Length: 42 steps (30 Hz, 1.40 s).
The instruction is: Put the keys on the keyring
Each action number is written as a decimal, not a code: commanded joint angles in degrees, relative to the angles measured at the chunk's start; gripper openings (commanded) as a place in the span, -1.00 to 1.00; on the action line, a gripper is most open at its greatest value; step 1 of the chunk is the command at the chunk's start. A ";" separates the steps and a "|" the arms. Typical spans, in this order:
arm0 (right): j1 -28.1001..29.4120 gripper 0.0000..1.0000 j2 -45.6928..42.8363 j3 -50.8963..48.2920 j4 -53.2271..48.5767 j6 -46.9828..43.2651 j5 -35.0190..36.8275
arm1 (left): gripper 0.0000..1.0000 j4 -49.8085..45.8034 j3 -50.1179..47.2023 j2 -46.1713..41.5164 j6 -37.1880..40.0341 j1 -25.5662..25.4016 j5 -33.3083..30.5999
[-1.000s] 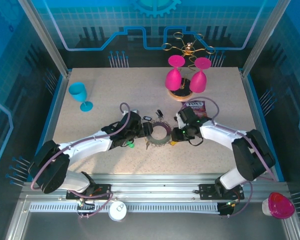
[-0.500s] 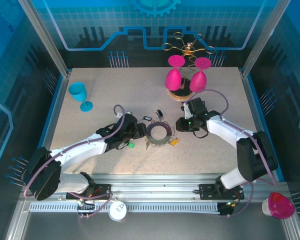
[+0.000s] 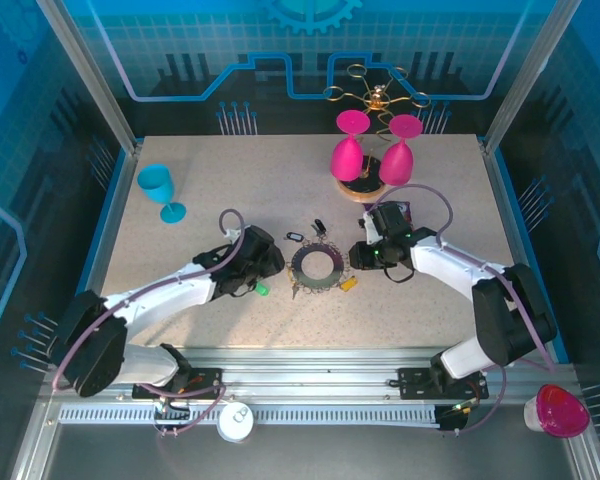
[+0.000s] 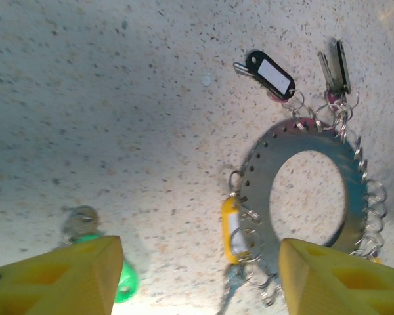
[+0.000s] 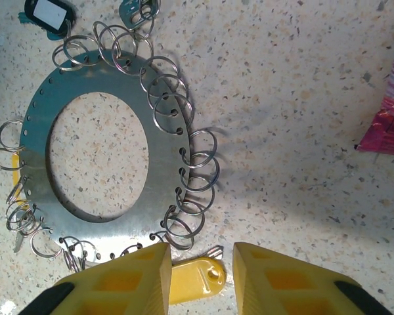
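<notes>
The keyring [image 3: 318, 266] is a flat grey hoop fringed with wire links, lying mid-table; it also shows in the left wrist view [image 4: 262, 164] and the right wrist view [image 5: 161, 157]. My left gripper [image 3: 270, 265] [image 4: 200, 282] stands open to its left. A green key [image 3: 263, 290] [image 4: 121, 279] lies by its left finger, off the ring. A yellow tag [image 4: 231, 230] hangs on the ring's left rim. My right gripper [image 3: 365, 258] [image 5: 198, 282] is open at the ring's right edge, straddling a loose yellow key [image 3: 348, 284] [image 5: 194, 279]. Black tags [image 3: 293, 237] [image 4: 270, 73] sit at the far rim.
A blue goblet [image 3: 160, 190] stands at the far left. Two pink goblets [image 3: 350, 150] hang upside down on the gold wire stand [image 3: 375, 95] at the back. A pink packet [image 5: 387, 118] lies just right of my right gripper.
My left gripper has drawn back leftward from the ring. My right gripper lifted slightly toward the back, staying beside the ring's right edge over the yellow key.
</notes>
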 commanded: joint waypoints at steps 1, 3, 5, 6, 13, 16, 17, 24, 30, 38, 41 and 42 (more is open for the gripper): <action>0.47 -0.36 -1.83 -0.88 0.50 -0.55 0.34 | 0.11 4.00 2.88 5.17 -6.18 0.22 4.20; 0.47 -0.36 -2.29 -1.23 0.47 -0.51 0.13 | 0.04 6.34 3.63 8.08 -9.57 0.98 6.57; 0.42 -0.36 -2.94 -1.90 0.52 -0.50 0.30 | -0.06 7.79 4.60 10.57 -12.73 1.18 7.79; 0.47 -0.36 -3.34 -2.33 0.56 -0.46 0.39 | -0.08 8.05 4.99 11.45 -13.89 1.13 8.02; 0.29 -0.36 -4.41 -4.35 1.49 -0.12 0.00 | -0.29 8.17 6.53 16.98 -21.47 2.41 10.63; 0.22 -0.36 -4.59 -4.81 1.65 0.05 -0.51 | -0.32 7.88 6.36 17.80 -23.33 3.11 10.76; 0.28 -0.36 -4.63 -4.93 1.77 0.07 -0.65 | -0.33 8.04 6.27 18.06 -23.71 3.31 10.90; 0.29 -0.36 -4.76 -4.87 1.80 0.12 -0.95 | -0.34 10.73 5.90 19.90 -24.71 3.46 13.18; 0.28 -0.36 -4.89 -4.63 1.36 0.03 -1.03 | -0.39 12.13 5.74 20.96 -24.64 3.51 13.84; 0.23 -0.36 -5.72 -4.62 0.89 0.21 -0.92 | -0.52 13.05 5.69 22.03 -24.73 3.72 14.30; 0.28 -0.36 -6.30 -4.65 0.66 0.15 -0.68 | -0.59 13.35 5.56 22.23 -24.69 3.73 14.31; 0.29 -0.36 -6.47 -4.76 0.61 0.08 -0.62 | -0.60 13.46 5.52 22.23 -24.61 3.73 14.23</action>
